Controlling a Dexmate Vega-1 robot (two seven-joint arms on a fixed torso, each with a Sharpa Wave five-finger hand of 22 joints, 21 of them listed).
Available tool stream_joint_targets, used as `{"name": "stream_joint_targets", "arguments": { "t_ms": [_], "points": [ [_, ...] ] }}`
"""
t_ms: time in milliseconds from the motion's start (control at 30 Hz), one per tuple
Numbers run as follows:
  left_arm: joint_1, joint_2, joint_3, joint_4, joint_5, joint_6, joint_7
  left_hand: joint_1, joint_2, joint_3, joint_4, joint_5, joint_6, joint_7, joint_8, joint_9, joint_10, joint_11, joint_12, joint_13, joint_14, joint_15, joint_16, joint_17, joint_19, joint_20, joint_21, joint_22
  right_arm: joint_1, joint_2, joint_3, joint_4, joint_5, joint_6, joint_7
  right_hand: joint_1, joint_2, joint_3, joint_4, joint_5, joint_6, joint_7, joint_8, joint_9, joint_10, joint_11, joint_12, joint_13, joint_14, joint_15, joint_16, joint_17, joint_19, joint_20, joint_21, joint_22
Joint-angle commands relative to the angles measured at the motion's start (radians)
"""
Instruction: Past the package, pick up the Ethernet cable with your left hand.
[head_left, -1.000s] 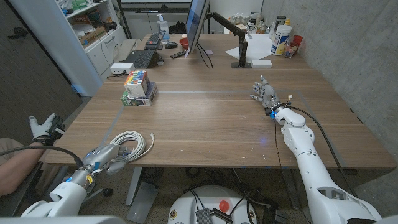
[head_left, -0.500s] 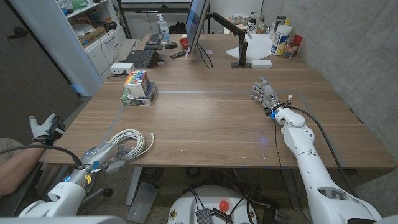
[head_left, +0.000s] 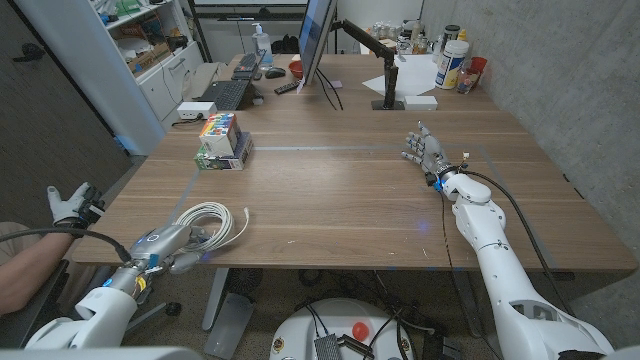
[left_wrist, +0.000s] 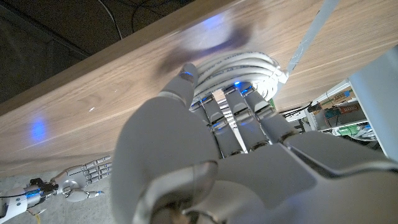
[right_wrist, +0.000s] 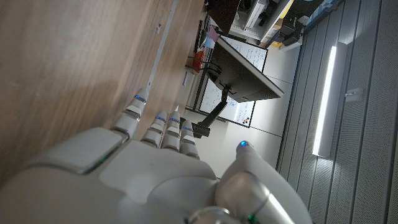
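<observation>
My left hand (head_left: 168, 248) sits at the near left edge of the table (head_left: 340, 190), fingers reaching into the coiled white Ethernet cable (head_left: 212, 222); my left wrist view shows the fingers (left_wrist: 231, 115) touching the coil (left_wrist: 239, 68), but I cannot tell whether they grip it. My right hand (head_left: 425, 152) hovers above the table's right side, fingers apart, holding nothing. The colourful package (head_left: 222, 140) sits farther back from the cable, with a monitor (head_left: 316, 40) beyond.

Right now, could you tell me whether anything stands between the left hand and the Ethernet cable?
Nothing visible does. The left hand is already at the coiled Ethernet cable, its fingers against the coil. The package sits farther back.
</observation>
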Motion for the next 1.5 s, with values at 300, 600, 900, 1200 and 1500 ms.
{"name": "stream_joint_targets", "arguments": {
  "t_ms": [300,600,900,1200,1500],
  "points": [
    [-0.028,-0.031,-0.006,-0.013,0.012,-0.036,-0.001,0.138,0.136,0.025,0.031,0.005,0.068,-0.044,0.028,0.040,0.012,-0.010,0.006,0.022,0.014,-0.162,-0.006,0.005,-0.002,-0.010,0.013,0.004,0.002,-0.002,-0.003,0.004,-0.004,-0.002,0.003,-0.006,0.006,-0.005,0.002,0.007,-0.004,0.000,0.004,0.004,-0.011,0.001,0.005,-0.001,-0.011,-0.003,0.003,0.001,-0.011,-0.005,-0.004,0.003],
    [-0.037,-0.038,-0.019,-0.032,-0.006,-0.053,-0.022,0.139,0.133,0.020,0.032,0.005,0.076,-0.046,0.033,0.039,0.020,-0.010,0.008,0.027,0.020,-0.162,-0.005,0.006,-0.002,-0.012,0.018,0.003,0.003,-0.003,-0.003,0.004,-0.005,-0.004,0.003,-0.006,0.006,-0.005,0.002,0.007,-0.004,0.001,0.005,0.004,-0.014,0.001,0.004,-0.001,-0.012,-0.002,0.003,0.001,-0.014,-0.005,-0.005,0.003],
    [-0.017,-0.064,-0.054,-0.076,0.009,-0.069,-0.043,0.141,0.131,0.015,0.030,0.006,0.080,-0.046,0.036,0.038,0.027,-0.011,0.009,0.031,0.024,-0.162,-0.006,0.007,-0.004,-0.015,0.023,0.003,0.003,-0.005,-0.004,0.002,-0.006,-0.007,0.006,-0.007,0.006,-0.005,0.002,0.007,-0.003,0.001,0.005,0.004,-0.014,0.004,0.005,-0.001,-0.015,-0.001,0.002,0.001,-0.016,-0.005,-0.005,0.003],
    [-0.004,-0.098,-0.085,-0.113,0.027,-0.089,-0.082,0.143,0.130,0.011,0.029,0.006,0.083,-0.046,0.039,0.038,0.029,-0.011,0.007,0.032,0.027,-0.162,-0.008,0.007,-0.006,-0.015,0.028,0.003,0.003,-0.006,-0.006,0.002,-0.007,-0.005,0.008,-0.006,0.005,-0.005,0.002,0.007,-0.003,0.001,0.005,0.004,-0.015,0.004,0.005,-0.001,-0.016,-0.002,0.002,0.001,-0.018,-0.007,-0.005,0.003],
    [-0.012,-0.131,-0.099,-0.136,0.042,-0.108,-0.107,0.145,0.130,0.009,0.028,0.007,0.087,-0.045,0.042,0.037,0.031,-0.010,0.005,0.033,0.029,-0.162,-0.009,0.007,-0.008,-0.016,0.031,0.003,0.002,-0.005,-0.005,-0.002,-0.007,-0.011,0.006,-0.006,0.005,-0.005,0.002,0.007,-0.004,0.001,0.005,0.004,-0.015,0.005,0.005,-0.001,-0.017,0.000,0.002,0.001,-0.019,-0.006,-0.005,0.003]
  ]
}}
